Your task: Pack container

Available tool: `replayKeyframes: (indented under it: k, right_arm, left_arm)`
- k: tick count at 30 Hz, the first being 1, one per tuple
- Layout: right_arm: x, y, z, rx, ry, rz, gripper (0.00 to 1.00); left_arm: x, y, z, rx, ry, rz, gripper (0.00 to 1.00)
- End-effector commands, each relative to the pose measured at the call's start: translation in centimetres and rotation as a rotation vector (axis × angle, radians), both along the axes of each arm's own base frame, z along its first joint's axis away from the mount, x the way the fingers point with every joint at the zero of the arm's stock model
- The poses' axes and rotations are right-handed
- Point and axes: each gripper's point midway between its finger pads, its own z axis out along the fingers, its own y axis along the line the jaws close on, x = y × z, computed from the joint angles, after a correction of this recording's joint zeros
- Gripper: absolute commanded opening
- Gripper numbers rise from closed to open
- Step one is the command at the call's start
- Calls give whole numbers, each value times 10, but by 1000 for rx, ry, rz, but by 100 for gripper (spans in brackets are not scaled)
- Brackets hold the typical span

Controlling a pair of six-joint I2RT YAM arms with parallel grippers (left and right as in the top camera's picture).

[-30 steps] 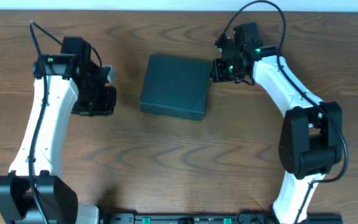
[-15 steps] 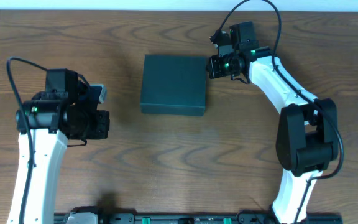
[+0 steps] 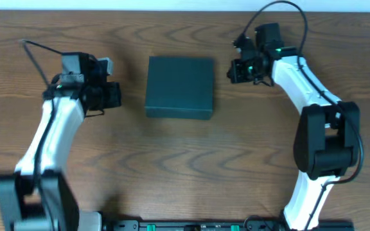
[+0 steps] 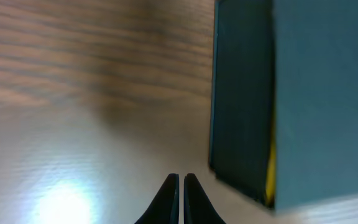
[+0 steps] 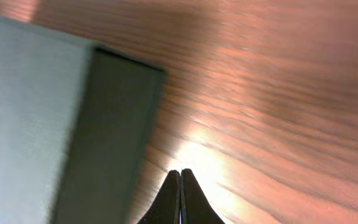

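Teal-green and closed, the container (image 3: pixel 179 86) is lying on the worktop (image 3: pixel 185 167) between my left end effector (image 4: pixel 180 180) and right end effector (image 5: pixel 180 177), both pinched shut and empty, so I am judging packing nearly done, needing only a sealing check.

The left arm (image 3: pixel 50 135) rises from the desk's near-left corner and bends rightward. The left gripper (image 4: pixel 181 186) has its fingertips pressed together, empty. The right arm (image 3: pixel 304 80) arcs from the near-right corner toward the far edge. The right gripper (image 5: pixel 180 180) points left, likewise closed and empty.
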Motion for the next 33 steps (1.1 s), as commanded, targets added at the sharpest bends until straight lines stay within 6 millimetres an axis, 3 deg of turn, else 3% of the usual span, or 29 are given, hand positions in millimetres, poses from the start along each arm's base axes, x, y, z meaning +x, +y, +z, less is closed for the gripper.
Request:
replayKeyframes:
  k: [1,7,13,19,33]
  right_arm:
    - [0,-9,6,23,7,-19,1]
    - [-3,-10,6,29,12,-2,1]
    - [-3,-10,6,32,12,-1,1]
    - [-2,-11,6,32,11,-3,1]
    - [-2,-13,6,31,14,-6,1]
  left_arm:
    - [8,-17,-18,-144,47,16,6]
    - [34,-25,-40,-217,42,77,6]
    - [53,-56,-42,-273,32,49,6]
    - [52,-82,-43,-280,43,9,6]
    - [46,-100,-46,-271,62,-9,6]
